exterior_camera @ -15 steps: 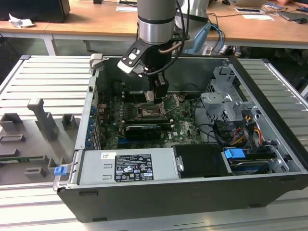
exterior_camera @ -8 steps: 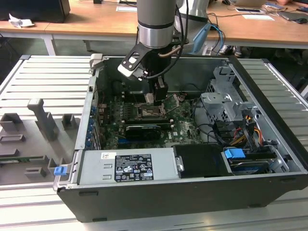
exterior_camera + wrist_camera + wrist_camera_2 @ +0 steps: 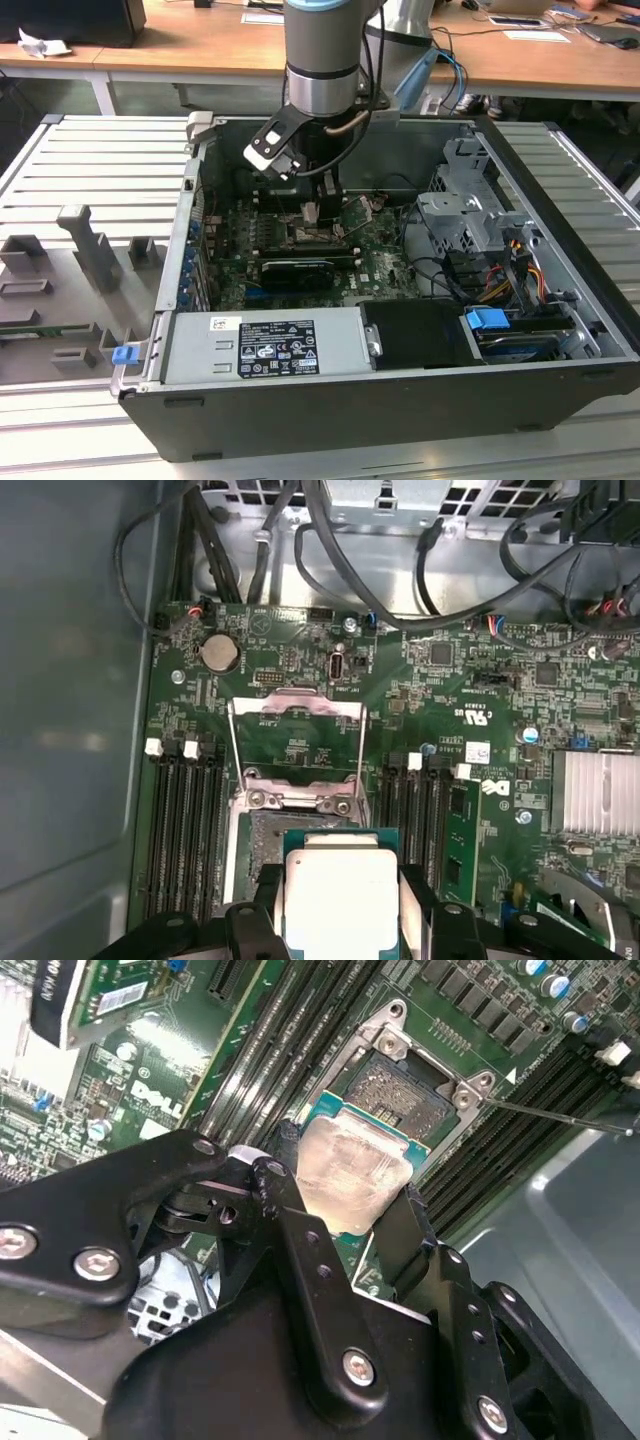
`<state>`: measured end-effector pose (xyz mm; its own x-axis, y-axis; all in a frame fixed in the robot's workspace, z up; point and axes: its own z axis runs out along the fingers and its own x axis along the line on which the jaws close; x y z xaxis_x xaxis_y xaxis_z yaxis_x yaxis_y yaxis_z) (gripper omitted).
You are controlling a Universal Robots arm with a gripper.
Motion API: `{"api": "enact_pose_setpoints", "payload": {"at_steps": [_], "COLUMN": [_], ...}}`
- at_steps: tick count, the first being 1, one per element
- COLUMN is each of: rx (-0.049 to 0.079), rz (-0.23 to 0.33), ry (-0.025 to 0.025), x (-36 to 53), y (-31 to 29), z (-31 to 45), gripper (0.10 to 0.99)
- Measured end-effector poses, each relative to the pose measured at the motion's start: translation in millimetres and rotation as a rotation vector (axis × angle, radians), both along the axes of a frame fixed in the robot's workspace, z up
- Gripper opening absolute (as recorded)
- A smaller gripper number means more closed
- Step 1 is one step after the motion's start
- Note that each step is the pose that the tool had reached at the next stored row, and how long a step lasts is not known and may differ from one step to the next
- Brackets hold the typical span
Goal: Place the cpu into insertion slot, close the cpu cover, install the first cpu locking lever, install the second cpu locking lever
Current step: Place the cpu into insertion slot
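Note:
My gripper [image 3: 340, 912] is shut on the cpu [image 3: 340, 895], a pale silver square on a green carrier board, pinched by its two side edges between black fingers [image 3: 290, 1210]. The cpu [image 3: 350, 1175] hovers just above and partly over the insertion slot [image 3: 258, 848], whose dark centre [image 3: 405, 1090] lies open. Beyond the slot the cpu cover [image 3: 295, 742], a thin silver frame, stands raised. A thin lever rod [image 3: 560, 1118] sticks out beside the slot. In the exterior view the gripper [image 3: 311, 213] reaches down into the open computer case over the green motherboard [image 3: 385, 262].
Long black memory slots [image 3: 185, 825] flank the socket on both sides. A black graphics card [image 3: 295, 270], a power supply [image 3: 265, 345], a drive cage [image 3: 470, 215] and loose cables [image 3: 330, 550] crowd the case. A silver heatsink [image 3: 597, 792] sits nearby.

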<state>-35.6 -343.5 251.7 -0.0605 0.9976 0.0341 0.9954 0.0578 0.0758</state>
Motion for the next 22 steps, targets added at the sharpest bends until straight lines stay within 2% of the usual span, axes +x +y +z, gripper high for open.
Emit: {"api": "enact_pose_setpoints", "payload": {"at_steps": [4,8,18,22], "rx": [0.001,0.001,0.019,0.02], "rz": [-0.001,-0.04,-0.04,-0.046], "ry": [0.0003,0.0022,0.0027,0.0026], "x": [0.1,-0.3,-8.6,-8.9], "y": [4.1,6.1,9.9,13.2], "z": [-3.6,-11.9,-20.1,-24.8], "gripper": [0.541,0.541,0.541,0.541]}}
